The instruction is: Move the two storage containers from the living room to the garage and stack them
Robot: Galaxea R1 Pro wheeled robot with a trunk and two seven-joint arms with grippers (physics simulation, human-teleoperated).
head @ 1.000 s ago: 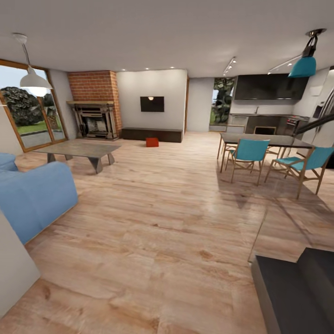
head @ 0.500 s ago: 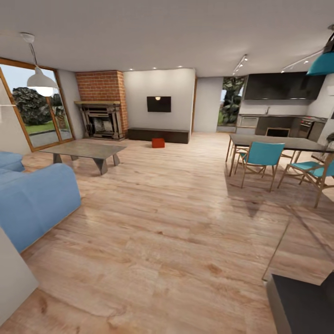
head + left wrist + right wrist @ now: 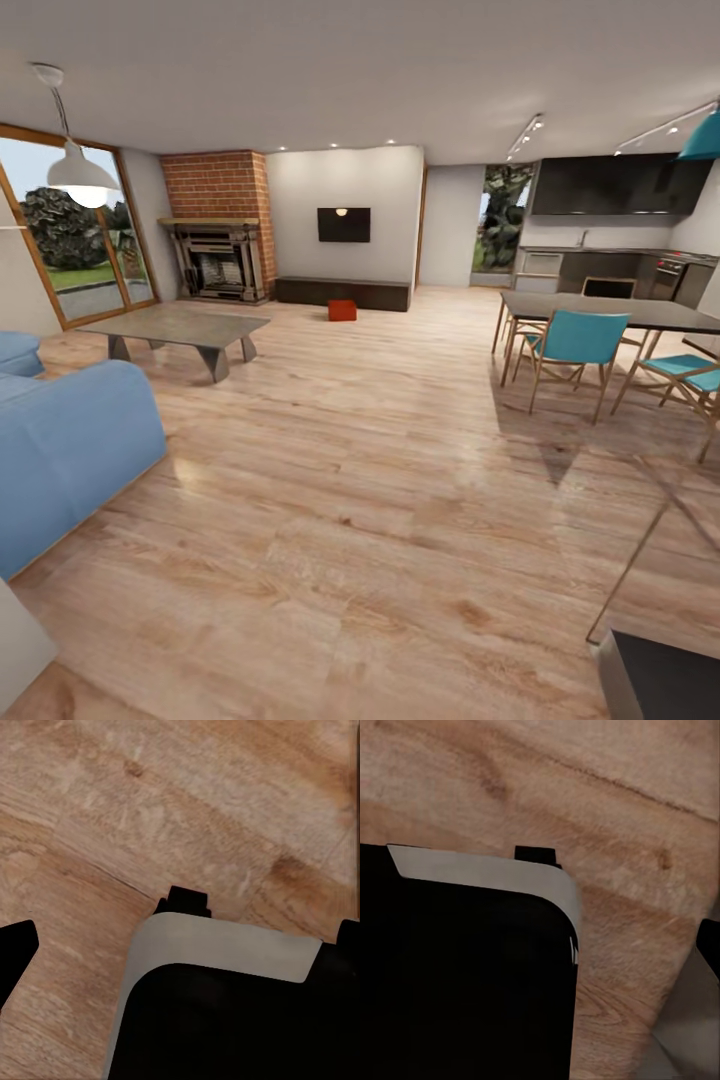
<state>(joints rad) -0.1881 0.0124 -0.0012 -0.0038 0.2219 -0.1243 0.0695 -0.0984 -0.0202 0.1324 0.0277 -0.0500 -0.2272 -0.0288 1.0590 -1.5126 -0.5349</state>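
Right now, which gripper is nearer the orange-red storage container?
Cannot tell left from right: the storage container sits far ahead, almost centred, before the dark bench; both wrist views look down at plank floor by the robot's base.

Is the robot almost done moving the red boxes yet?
Not yet, it's just starting. Nothing looks done: one orange-red container sits far off on the living room's wood floor, by the low TV bench. The wrist views show wood planks and no box. Fetching, carrying and stacking in the garage all remain.
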